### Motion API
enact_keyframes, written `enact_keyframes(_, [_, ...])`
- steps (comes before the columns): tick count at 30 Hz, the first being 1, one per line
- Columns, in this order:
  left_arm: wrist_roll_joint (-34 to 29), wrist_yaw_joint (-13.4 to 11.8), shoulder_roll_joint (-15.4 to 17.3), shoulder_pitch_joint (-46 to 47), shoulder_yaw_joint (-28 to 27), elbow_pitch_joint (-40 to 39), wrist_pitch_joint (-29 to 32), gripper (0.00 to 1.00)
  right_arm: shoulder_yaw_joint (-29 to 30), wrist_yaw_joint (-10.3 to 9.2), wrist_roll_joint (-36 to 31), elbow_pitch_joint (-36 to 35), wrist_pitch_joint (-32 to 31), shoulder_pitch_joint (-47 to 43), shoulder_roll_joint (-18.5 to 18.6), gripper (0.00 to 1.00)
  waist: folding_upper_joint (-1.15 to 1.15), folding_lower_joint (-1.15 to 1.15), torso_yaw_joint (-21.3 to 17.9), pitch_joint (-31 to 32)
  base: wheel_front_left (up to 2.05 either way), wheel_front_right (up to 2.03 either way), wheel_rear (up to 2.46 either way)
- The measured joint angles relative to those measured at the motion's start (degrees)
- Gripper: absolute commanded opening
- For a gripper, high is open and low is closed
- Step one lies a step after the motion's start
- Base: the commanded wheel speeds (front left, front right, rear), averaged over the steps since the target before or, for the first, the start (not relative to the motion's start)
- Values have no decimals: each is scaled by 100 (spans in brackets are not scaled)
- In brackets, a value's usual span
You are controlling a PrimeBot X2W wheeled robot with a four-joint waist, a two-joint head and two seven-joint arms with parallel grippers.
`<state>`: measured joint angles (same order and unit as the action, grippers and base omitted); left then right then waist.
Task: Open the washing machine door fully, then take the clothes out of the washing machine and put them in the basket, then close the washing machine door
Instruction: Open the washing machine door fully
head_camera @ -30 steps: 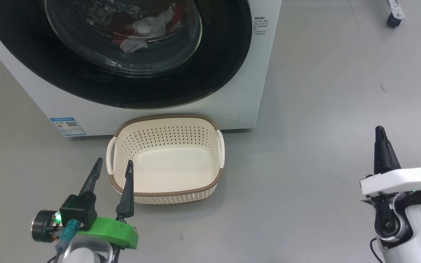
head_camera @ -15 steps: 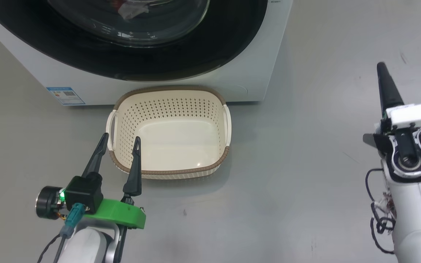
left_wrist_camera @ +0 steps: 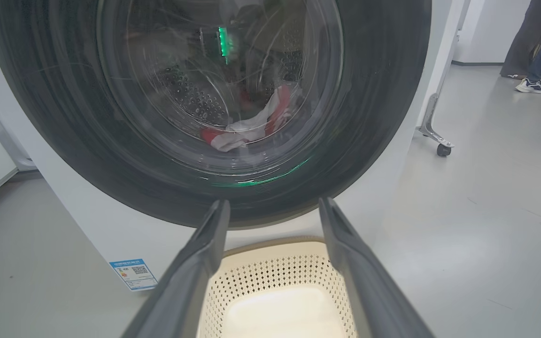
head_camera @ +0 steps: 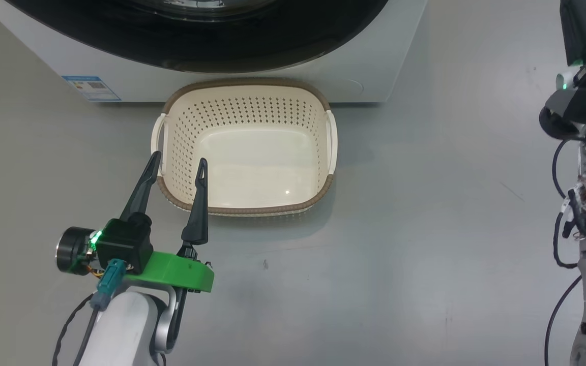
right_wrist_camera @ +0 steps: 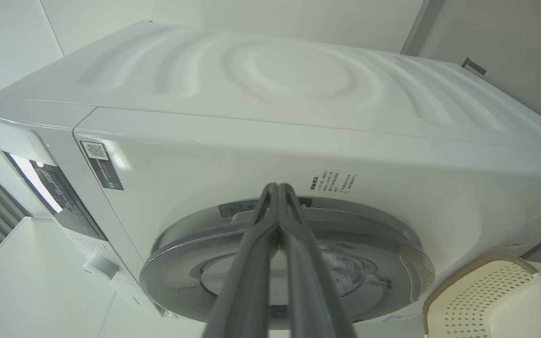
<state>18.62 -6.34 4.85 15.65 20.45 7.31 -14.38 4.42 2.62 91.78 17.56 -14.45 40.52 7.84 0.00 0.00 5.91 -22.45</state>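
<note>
Grey floor (head_camera: 425, 229) is running up to the shut washing machine door (head_camera: 196, 35) at top, clothes (left_wrist_camera: 247, 129) lying behind its glass; the right gripper (right_wrist_camera: 277, 187), fingers pressed together at upper right, is pointing at its rim, nearer than the spread left gripper (head_camera: 178, 158) over the basket (head_camera: 244, 82).

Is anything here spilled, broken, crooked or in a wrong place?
Nothing stands out. The basket stands upright and empty on the floor in front of the washing machine. The door looks shut, with the clothes behind its glass. No spill or damage shows.
</note>
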Motion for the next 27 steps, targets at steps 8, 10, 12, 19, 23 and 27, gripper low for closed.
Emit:
enact_keyframes(8, [-9, 1, -97, 232, 87, -8, -7, 100, -144, -238, 175, 77, -604, 772, 249, 0, 0, 0, 182, -299, 0, 0, 0])
enact_keyframes(10, [-9, 1, -113, 270, 94, -14, -7, 100, -240, -289, 180, 97, -748, 964, 299, 0, 0, 0, 227, -367, 0, 0, 0])
enact_keyframes(12, [-9, 1, -136, 300, 107, -11, -7, 100, -336, -337, 179, 120, -892, 1150, 369, 0, 0, 0, 271, -434, 0, 0, 0])
enact_keyframes(19, [-9, 3, -199, 401, 148, 0, -7, 100, -626, -482, 146, 203, -1351, 1702, 517, 0, 0, 0, 441, -612, 0, 0, 0])
enact_keyframes(23, [-9, 10, -218, 471, 162, 2, -7, 100, -744, -527, 51, 320, -1508, 1948, 625, 0, 0, 0, 535, -687, 0, 0, 0])
enact_keyframes(27, [-9, 11, -235, 497, 189, 10, -7, 100, -765, -582, 34, 492, -1585, 2088, 671, 0, 0, 0, 639, -720, 0, 0, 0])
